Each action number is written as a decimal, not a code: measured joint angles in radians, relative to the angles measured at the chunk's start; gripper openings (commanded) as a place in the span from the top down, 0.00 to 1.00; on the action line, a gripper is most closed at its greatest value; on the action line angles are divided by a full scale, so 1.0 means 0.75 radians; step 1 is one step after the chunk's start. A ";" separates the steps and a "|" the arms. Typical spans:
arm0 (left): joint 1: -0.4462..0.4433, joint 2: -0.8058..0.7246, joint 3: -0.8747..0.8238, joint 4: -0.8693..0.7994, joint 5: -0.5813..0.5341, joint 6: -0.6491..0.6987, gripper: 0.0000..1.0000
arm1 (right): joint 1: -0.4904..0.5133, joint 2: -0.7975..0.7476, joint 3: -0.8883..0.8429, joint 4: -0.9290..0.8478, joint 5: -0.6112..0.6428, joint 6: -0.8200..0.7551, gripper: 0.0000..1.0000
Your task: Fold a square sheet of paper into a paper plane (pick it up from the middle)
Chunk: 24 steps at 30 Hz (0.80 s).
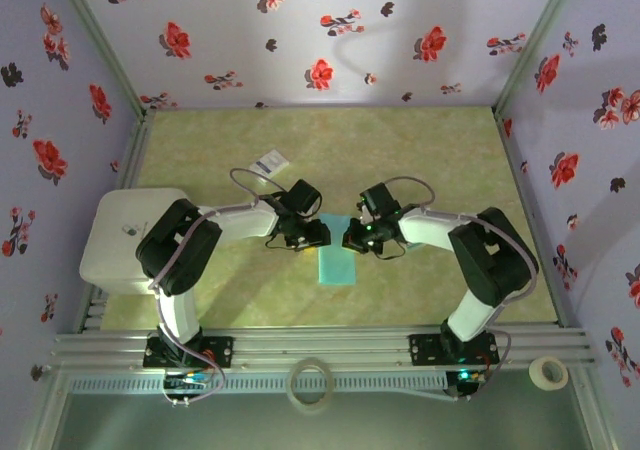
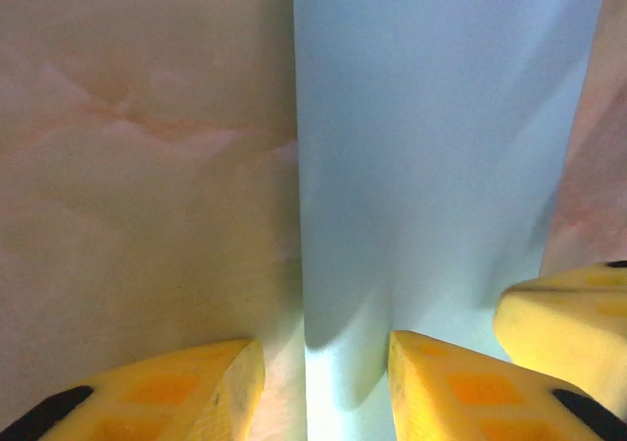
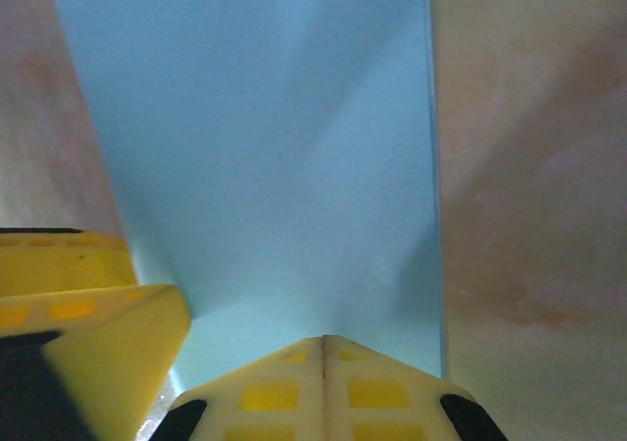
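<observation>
Soft, even overhead light on the counter (image 1: 420,150); I see a short shadow under the left arm (image 1: 235,215). Wrist feeds look hazy and washed out. Yellow fingers (image 2: 460,387) of my left hand (image 2: 323,348) blur at the bottom, shadowing the square sheet of paper (image 2: 441,118).

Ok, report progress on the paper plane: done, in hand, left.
Done: the square sheet of paper lies as a narrow strip, apparently folded lengthwise. In hand: the left gripper stands open astride its edge; the right gripper is shut at the paper, pinching or pressing, unclear. Left: no pointed nose or wings show, so most folds remain.
</observation>
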 measured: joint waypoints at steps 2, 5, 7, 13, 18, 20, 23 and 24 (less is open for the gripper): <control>0.000 0.000 0.000 0.001 0.000 0.002 0.59 | -0.002 0.016 0.003 0.000 -0.006 -0.011 0.99; -0.002 0.000 0.000 0.000 0.000 0.002 0.58 | -0.002 0.018 0.003 -0.002 -0.004 -0.039 0.99; -0.003 -0.003 0.001 0.001 0.001 0.002 0.56 | -0.002 0.018 0.003 -0.004 -0.001 -0.066 0.99; -0.012 -0.046 -0.023 0.026 -0.017 0.002 0.49 | -0.009 0.032 0.036 -0.054 0.001 -0.175 0.99; 0.010 -0.179 -0.080 0.015 -0.081 0.002 0.44 | -0.018 0.050 0.064 -0.095 -0.013 -0.241 0.99; 0.020 -0.264 -0.091 0.024 -0.094 0.002 0.44 | -0.022 0.055 0.068 -0.099 -0.023 -0.252 0.99; 0.035 -0.357 -0.108 0.070 -0.085 0.002 0.55 | -0.024 0.058 0.071 -0.103 -0.026 -0.266 0.99; 0.041 -0.373 -0.114 0.091 -0.073 -0.002 0.60 | -0.024 0.058 0.071 -0.103 -0.026 -0.267 0.99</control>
